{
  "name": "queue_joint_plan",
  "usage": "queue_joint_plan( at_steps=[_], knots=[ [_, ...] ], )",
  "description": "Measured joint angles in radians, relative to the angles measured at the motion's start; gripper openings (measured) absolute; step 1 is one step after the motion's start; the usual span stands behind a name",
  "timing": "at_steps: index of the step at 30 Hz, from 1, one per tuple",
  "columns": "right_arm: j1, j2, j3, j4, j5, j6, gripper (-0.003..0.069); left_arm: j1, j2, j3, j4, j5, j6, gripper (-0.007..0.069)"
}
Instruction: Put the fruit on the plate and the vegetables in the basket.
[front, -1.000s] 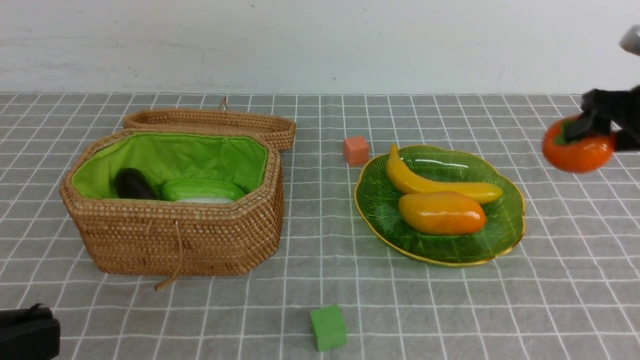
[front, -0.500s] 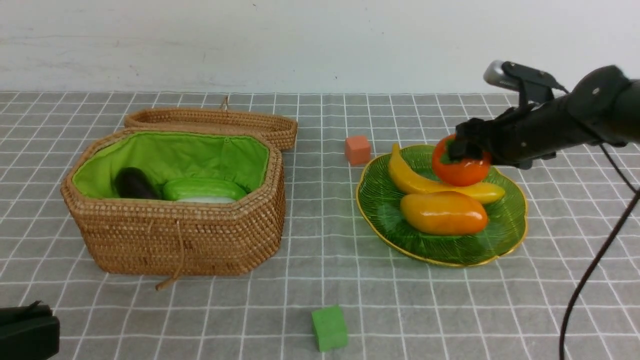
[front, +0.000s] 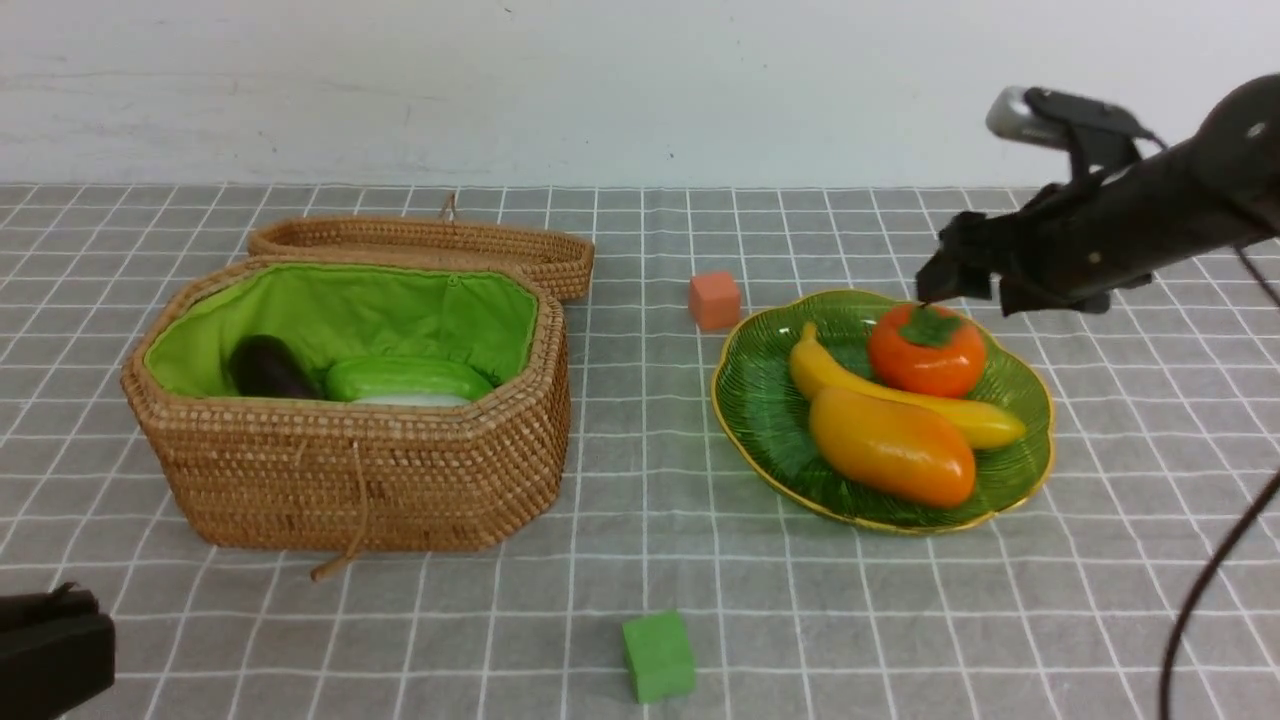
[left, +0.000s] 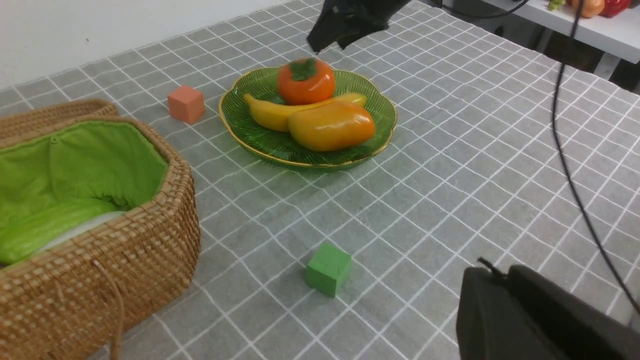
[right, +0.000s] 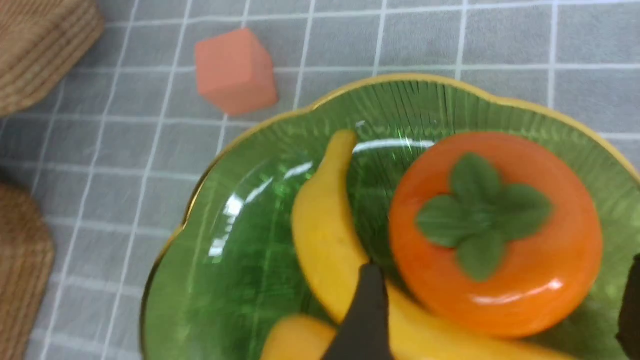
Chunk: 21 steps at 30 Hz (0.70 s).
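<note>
I see the persimmon (front: 926, 350) on the plate (front: 765, 420) behind the banana (front: 900, 392) and mango (front: 891, 447); my right gripper (front: 958, 272) hangs spread just above the persimmon.

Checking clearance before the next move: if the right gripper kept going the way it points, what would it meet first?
Most likely the persimmon on the plate: the open right gripper points down at it, fingers either side. The gap is hard to judge.
</note>
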Motion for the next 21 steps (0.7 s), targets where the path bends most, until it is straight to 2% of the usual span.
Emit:
queue_joint_plan(
  at_steps=[3, 7, 9, 12, 15, 21],
  knots=[
    [-0.014, -0.137, 0.000, -0.055, 0.211, 0.033, 0.0437, 0.000, -0.003, 0.000, 0.070, -0.022, -0.062, 0.0036],
    [-0.013, -0.318, 0.049, -0.103, 0.395, 0.063, 0.0222, 0.000, -0.076, 0.041, 0.112, -0.067, -0.141, -0.0013],
    [-0.013, -0.438, 0.109, -0.118, 0.450, 0.069, 0.0132, 0.000, -0.156, 0.105, 0.123, -0.100, -0.163, -0.0013],
    [-0.013, -0.602, 0.230, -0.143, 0.500, 0.073, 0.0034, 0.000, -0.254, 0.222, 0.137, -0.162, -0.176, -0.0013],
    [-0.013, -0.828, 0.396, -0.166, 0.524, 0.086, -0.0008, 0.000, -0.342, 0.357, 0.150, -0.299, -0.184, -0.0013],
    [-0.013, -1.246, 0.664, -0.211, 0.546, 0.193, -0.0003, 0.000, -0.382, 0.526, 0.156, -0.487, -0.186, -0.0013]
  ],
)
